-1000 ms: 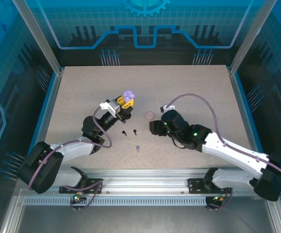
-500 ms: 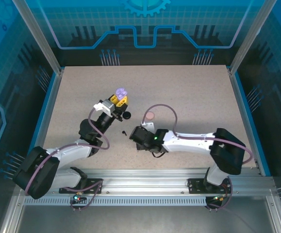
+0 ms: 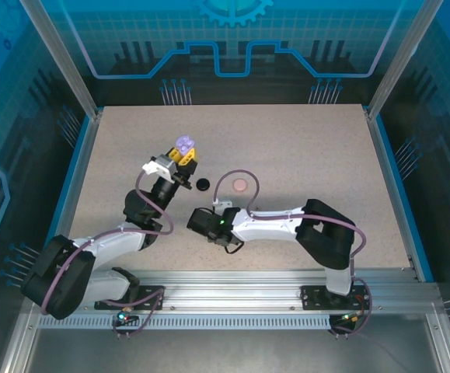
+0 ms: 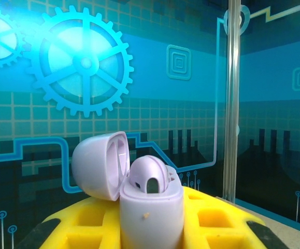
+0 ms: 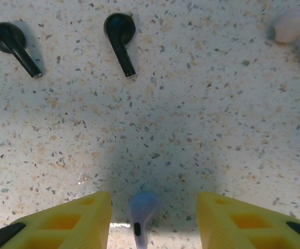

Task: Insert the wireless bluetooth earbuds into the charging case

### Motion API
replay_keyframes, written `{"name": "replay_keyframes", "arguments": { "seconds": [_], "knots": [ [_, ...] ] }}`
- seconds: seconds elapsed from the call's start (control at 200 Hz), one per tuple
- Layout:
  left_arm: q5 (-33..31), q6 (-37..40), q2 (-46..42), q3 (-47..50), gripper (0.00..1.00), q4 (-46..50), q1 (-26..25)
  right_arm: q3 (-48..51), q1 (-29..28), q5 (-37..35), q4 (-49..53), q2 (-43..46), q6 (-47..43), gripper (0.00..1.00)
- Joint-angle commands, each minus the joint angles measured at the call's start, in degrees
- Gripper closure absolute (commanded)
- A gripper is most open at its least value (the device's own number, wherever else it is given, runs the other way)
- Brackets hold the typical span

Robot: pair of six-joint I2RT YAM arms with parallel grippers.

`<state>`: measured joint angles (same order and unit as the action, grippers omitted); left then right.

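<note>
My left gripper (image 3: 183, 150) is shut on the open purple charging case (image 4: 152, 210), held upright between its yellow fingers (image 4: 90, 218). The lid (image 4: 99, 165) is tipped back to the left, and one purple earbud (image 4: 151, 179) sits in the case. My right gripper (image 5: 152, 223) points down at the table, open, with a second purple earbud (image 5: 142, 212) lying between its fingers (image 5: 74, 220), untouched. Two black earbuds (image 5: 119, 32) lie ahead of it on the table. A pale pink earbud (image 5: 293, 29) lies at the upper right of the right wrist view.
A round black case (image 3: 203, 183) and a round pink case (image 3: 241, 184) lie on the speckled table (image 3: 302, 148) between the grippers. The right arm (image 3: 287, 221) folds leftward low over the table's near middle. Printed walls close in the table.
The right arm has swung left and folded back, bringing its gripper down over the earbuds. The left gripper has moved left and away with the purple case.
</note>
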<state>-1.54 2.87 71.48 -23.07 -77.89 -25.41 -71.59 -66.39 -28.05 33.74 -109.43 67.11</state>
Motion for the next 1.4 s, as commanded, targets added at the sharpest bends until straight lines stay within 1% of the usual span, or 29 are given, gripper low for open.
{"name": "replay_keyframes", "arguments": {
  "seconds": [0.0,0.275,0.665,1.12,1.396],
  "knots": [
    [-0.6,-1.6,-1.5,0.6,1.00,-2.3,1.1,-2.2,-0.9,-0.6,3.0,-2.4,2.1,0.55],
    [0.0,-2.3,-1.3,0.4,1.00,-2.3,1.7,-3.5,-0.9,-0.5,3.7,-4.7,2.8,0.61],
    [0.4,-2.9,-1.4,0.6,1.00,-2.3,2.1,-4.7,-0.8,-0.1,4.1,-6.7,3.0,0.66],
    [1.1,-3.1,-1.1,0.3,1.00,-2.3,2.1,0.5,-1.0,0.4,0.8,-3.9,5.2,0.73],
    [1.6,-3.5,-0.9,0.0,1.00,-2.3,2.0,2.2,-1.1,0.5,-0.8,-3.4,5.6,0.78]
  ]
}}
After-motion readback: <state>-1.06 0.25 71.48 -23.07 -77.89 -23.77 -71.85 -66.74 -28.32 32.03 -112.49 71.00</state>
